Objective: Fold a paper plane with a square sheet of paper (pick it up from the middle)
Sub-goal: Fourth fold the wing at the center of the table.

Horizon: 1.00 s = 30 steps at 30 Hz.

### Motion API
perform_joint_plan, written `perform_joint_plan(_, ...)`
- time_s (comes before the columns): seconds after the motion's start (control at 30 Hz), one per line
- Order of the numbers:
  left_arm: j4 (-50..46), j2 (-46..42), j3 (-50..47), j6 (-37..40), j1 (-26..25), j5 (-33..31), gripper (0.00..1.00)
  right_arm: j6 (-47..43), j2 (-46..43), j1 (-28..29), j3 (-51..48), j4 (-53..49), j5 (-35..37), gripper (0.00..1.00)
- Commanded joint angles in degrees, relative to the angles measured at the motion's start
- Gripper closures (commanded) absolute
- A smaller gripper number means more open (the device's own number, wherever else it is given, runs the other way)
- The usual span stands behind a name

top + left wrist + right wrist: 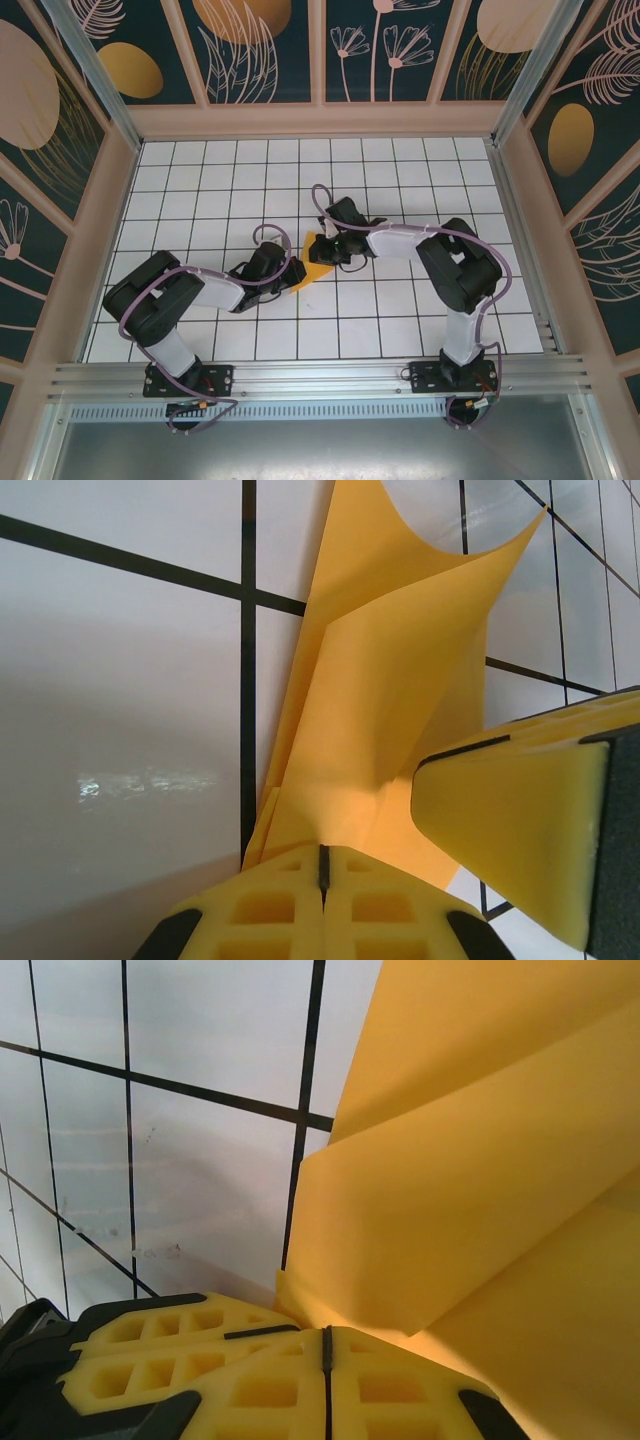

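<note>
The square sheet of paper (316, 262) is orange-yellow and folded into a small pointed wedge of several layers, held just above the tiled floor between the two grippers. My left gripper (296, 271) comes at it from the lower left and is shut on its near end. In the left wrist view the paper (380, 680) rises out of the closed left gripper (323, 852), its flaps spreading apart. My right gripper (331, 247) is shut on the paper close beside the left one. In the right wrist view the paper (480, 1160) runs into the right gripper (325, 1335).
The white tiled floor (220, 190) with black grid lines spreads all round. Patterned walls (90, 200) and a metal rail (320, 375) at the front fence it in. The two grippers sit almost touching; a right finger (510, 830) looms close in the left wrist view.
</note>
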Motion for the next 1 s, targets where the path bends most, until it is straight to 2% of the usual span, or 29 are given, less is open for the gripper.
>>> perform_joint_plan(0.0, -8.19, 2.04, -1.71, 0.8, 0.25, -1.33, 0.97, -1.31, 2.11, 0.47, 1.8, 0.1, 0.07, 0.91)
perform_joint_plan(0.3, -9.66, 2.07, -2.18, 2.09, 0.28, -0.74, 0.97, -1.51, 5.36, -0.06, 3.49, -2.04, 3.54, 0.91)
perform_joint_plan(0.5, -11.33, 2.09, -2.5, 3.55, 0.25, -0.51, 0.97, -1.46, 3.3, -0.97, 4.35, -2.57, 5.24, 0.91)
perform_joint_plan(0.97, -12.01, 2.03, -3.2, 4.76, 0.24, 0.06, 0.97, -3.95, 7.2, -4.82, 5.76, -3.22, 5.25, 0.91)
